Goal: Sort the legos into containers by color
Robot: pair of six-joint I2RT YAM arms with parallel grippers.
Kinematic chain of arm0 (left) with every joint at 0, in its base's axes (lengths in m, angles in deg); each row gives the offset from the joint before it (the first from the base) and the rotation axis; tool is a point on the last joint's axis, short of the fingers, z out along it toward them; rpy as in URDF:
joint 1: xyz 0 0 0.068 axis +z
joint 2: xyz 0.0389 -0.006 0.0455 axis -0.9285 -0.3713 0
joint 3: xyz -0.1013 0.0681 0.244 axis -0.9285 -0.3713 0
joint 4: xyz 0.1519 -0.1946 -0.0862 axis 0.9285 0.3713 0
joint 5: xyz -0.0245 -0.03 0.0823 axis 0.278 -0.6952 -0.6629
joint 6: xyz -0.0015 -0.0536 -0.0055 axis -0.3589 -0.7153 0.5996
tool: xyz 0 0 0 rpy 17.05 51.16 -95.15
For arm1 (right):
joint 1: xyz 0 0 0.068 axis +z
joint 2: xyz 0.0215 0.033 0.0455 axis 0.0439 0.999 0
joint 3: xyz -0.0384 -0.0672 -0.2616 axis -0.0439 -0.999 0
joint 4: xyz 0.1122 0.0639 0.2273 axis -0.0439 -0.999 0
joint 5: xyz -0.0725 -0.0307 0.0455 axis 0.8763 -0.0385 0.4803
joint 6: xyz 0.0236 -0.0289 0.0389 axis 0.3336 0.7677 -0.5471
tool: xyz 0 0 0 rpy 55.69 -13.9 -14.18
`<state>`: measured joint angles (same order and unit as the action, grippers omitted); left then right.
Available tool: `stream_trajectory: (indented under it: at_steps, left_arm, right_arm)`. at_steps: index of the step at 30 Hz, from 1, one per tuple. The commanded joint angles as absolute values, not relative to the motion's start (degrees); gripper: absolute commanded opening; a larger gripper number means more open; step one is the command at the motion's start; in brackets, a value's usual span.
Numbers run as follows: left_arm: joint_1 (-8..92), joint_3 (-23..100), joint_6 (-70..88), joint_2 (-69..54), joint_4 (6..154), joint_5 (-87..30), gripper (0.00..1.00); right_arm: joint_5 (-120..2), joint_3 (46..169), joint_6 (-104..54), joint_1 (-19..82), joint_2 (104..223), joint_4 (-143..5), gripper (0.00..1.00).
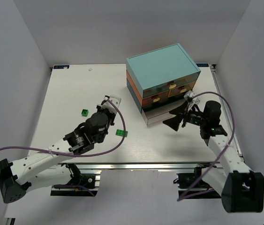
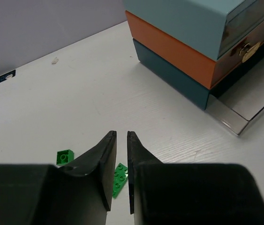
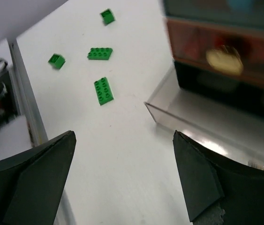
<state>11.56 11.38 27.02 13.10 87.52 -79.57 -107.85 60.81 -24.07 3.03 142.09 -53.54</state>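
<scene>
left gripper (image 2: 118, 140) sitting clenched to a sliver, pinching nothing evident | green lego plate (image 2: 120, 171) lying bottom-centre under it | right gripper (image 3: 122, 136) hanging released beside open bottom drawer (image 3: 202, 124) | judging: straddling the plate's narrow sides squarely is mattering most

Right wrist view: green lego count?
4, all green, on the table: far piece, middle piece, edge piece, near piece closest to the open drawer. Others may sit out of frame.
</scene>
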Motion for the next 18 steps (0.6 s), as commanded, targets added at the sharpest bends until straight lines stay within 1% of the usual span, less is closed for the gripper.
stream_trajectory:
  at_steps: [1,2,4,6,7,8,9,10,11,12,13,14,15,16,17,18]
  left_arm:
    - [12.7,14.8,24.0,15.3,89.2,-75.9,0.26]
    - [13.3,14.7,23.6,15.8,89.2,-75.9,0.26]
    - [14.0,14.6,23.3,16.6,89.1,-76.3,0.28]
    - [15.9,14.9,21.4,16.7,90.6,-76.2,0.30]
    - [16.7,14.8,21.5,16.3,91.5,-75.8,0.31]
    - [17.6,14.6,19.7,16.0,93.5,-75.4,0.33]
    - [19.5,14.4,18.4,15.8,94.6,-75.1,0.35]
    - [20.6,14.2,17.7,15.5,96.3,-75.2,0.37]
    - [21.6,13.9,16.3,15.1,98.7,-75.5,0.40]
    - [22.7,13.6,15.4,15.2,99.7,-76.6,0.42]
    - [24.7,12.7,14.6,15.5,100.3,-77.1,0.46]
    - [25.7,12.6,13.8,16.1,101.1,-77.4,0.53]
    - [26.6,12.9,12.3,16.5,101.7,-77.4,0.56]
    - [28.5,13.4,11.5,16.4,103.0,-78.8,0.60]
    - [29.5,13.4,10.8,16.7,103.3,-79.2,0.62]
    - [30.3,13.4,10.6,17.0,103.2,-79.3,0.63]
  right_arm:
    - [-105.7,64.6,-5.5,10.1,135.8,-61.2,0.89]
    - [-104.6,65.9,-0.5,13.3,135.7,-63.1,0.89]
    - [-102.7,69.7,3.8,18.8,138.1,-68.0,0.89]
    - [-96.2,71.2,7.4,28.2,141.5,-70.3,0.89]
    - [-91.3,72.3,8.4,30.6,143.1,-70.4,0.89]
    - [-89.0,73.1,8.9,33.2,144.9,-70.3,0.83]
    - [-86.5,74.2,10.4,40.5,149.0,-70.7,0.80]
    - [-81.1,77.1,10.5,43.0,151.5,-71.9,0.77]
    - [-79.0,78.6,10.5,47.3,153.8,-72.3,0.73]
    - [-76.9,80.6,10.6,50.3,159.1,-73.0,0.73]
    - [-75.3,82.7,10.8,51.5,161.8,-75.4,0.72]
    - [-72.0,86.8,10.6,53.7,164.3,-76.4,0.72]
    - [-71.0,89.0,10.3,55.1,169.0,-77.7,0.74]
    - [-69.8,91.3,9.9,56.0,171.3,-79.6,0.76]
    - [-69.2,94.8,9.5,56.5,173.2,-80.2,0.86]
    - [-68.8,96.6,9.3,56.7,176.7,-80.8,0.89]
